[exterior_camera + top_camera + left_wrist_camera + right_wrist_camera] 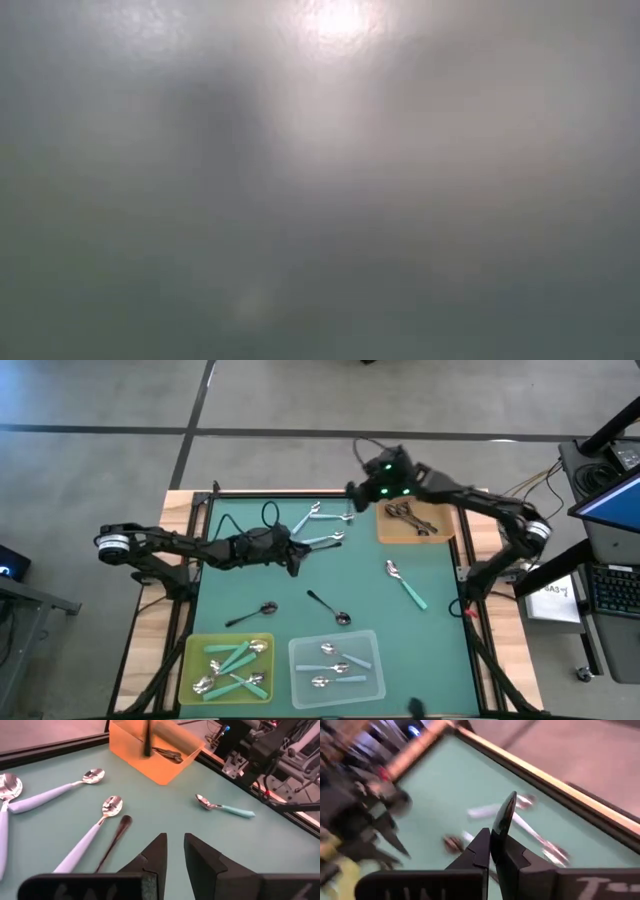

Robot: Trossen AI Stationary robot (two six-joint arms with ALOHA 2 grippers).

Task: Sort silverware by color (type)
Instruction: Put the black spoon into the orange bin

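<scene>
Right end effector point(492, 851) clamping what looks like a black spoon point(504, 817)

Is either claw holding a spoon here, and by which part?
The right claw pinches a black-handled spoon, apparently low on its handle. The left claw holds nothing.

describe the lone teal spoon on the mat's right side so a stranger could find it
Start at the orange tray in the green mat's far right corner. Just nearer than it lies one spoon alone, its handle teal; the two other stray spoons mid-mat have black handles.
</scene>
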